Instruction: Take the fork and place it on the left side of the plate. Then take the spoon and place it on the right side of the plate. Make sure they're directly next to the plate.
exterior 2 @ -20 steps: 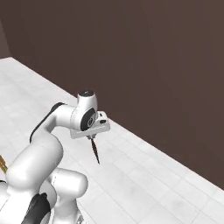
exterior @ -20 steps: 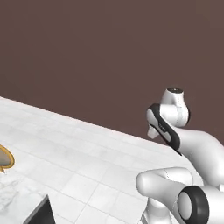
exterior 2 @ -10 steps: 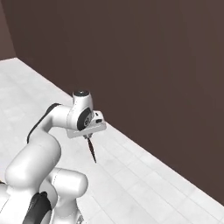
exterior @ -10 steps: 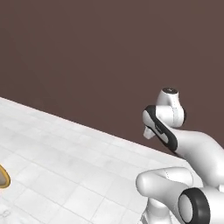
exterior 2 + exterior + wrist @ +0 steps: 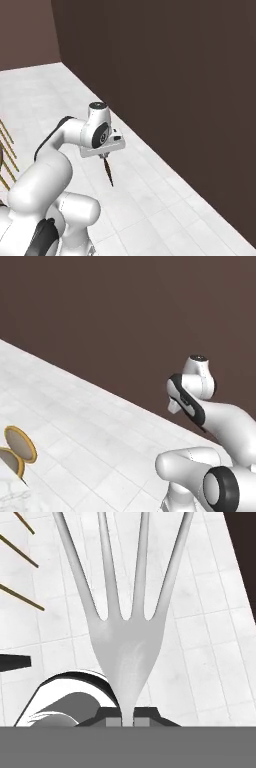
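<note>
The gripper (image 5: 128, 719) is closed on the neck of the fork (image 5: 127, 647). In the hand view the two dark fingertips (image 5: 111, 716) pinch the thin stem at 6 o'clock, and the pale tines fan out toward 12 o'clock, running off the top edge. In the right base view the gripper (image 5: 104, 156) sits under the wrist, and the dark end of the fork (image 5: 108, 172) hangs from it, pointing down toward 5 o'clock above the white tiled floor (image 5: 150, 200).

Risks from this state:
- The grip is on a narrow, smooth stem. A fast swing of the arm or a jolt from the base can rotate the fork between the fingers or let it slide out.
- The fork hangs over open floor. A drop here probably puts it out of reach.
- A fork that has twisted in the grip is likely to land skewed instead of lying directly beside the plate.

Hidden or unclear:
- In the left base view the arm (image 5: 200, 406) covers the gripper itself.
- At 8 o'clock in the left base view, two round tan-rimmed objects (image 5: 20, 445) are cut off by the frame; what they are cannot be told.
- Thin brown rods (image 5: 22, 597) at 10 o'clock in the hand view cannot be identified.
</note>
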{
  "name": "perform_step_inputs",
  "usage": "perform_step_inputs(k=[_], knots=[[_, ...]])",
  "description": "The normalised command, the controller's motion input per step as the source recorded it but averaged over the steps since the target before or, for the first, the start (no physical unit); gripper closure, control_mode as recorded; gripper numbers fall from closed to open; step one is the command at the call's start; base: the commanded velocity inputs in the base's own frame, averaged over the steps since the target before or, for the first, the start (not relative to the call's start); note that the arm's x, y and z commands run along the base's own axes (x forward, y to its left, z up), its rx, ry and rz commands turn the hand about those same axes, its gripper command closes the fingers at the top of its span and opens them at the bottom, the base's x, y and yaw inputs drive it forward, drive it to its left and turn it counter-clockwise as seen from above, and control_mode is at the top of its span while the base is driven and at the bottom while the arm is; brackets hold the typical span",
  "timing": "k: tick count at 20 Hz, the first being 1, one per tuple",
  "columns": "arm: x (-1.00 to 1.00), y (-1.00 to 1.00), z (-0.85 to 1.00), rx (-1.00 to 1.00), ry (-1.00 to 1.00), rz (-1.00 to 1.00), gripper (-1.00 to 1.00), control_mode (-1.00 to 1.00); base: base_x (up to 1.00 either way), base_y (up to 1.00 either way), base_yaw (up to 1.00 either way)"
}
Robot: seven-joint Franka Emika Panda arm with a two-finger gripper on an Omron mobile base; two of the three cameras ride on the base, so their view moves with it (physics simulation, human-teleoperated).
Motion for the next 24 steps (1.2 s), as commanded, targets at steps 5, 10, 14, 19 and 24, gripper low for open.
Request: perform_step_inputs(k=[5,10,14,19,24], knots=[[0.00,0.00,0.00,0.00,0.00,0.00,1.00,1.00,0.78,0.12,0.26],[0.00,0.00,0.00,0.00,0.00,0.00,1.00,1.00,0.89,0.10,0.16],[0.00,0.00,0.00,0.00,0.00,0.00,1.00,1.00,0.94,0.08,0.15],[0.00,0.00,0.00,0.00,0.00,0.00,1.00,1.00,0.94,0.08,0.15],[0.00,0.00,0.00,0.00,0.00,0.00,1.00,1.00,0.90,0.06,0.21]])
